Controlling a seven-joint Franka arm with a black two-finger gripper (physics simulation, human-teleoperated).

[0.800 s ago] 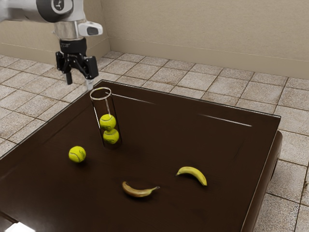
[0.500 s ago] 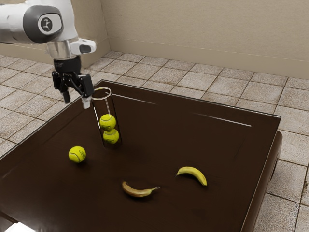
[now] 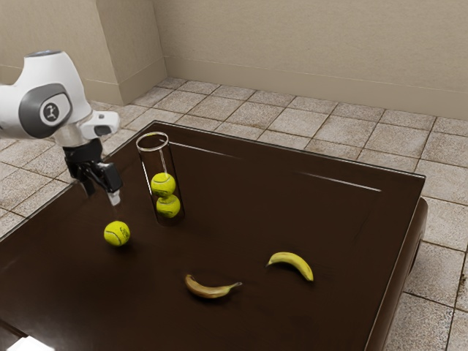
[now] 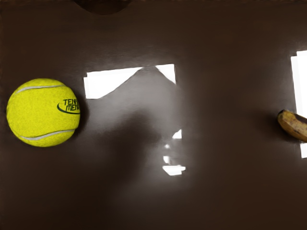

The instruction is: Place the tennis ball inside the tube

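White-seamed, yellow tennis ball [image 4: 41, 112]

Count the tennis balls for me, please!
3. Inside the clear tube are two: the top ball and, under it, the bottom ball. The third ball is outside the tube, on the table, below the gripper.

Balls [image 3: 163, 184] stacked in tube [image 3: 156, 159]; loose ball [image 3: 117, 234] near tube; bananas [image 3: 292, 262] on table [image 3: 241, 219]
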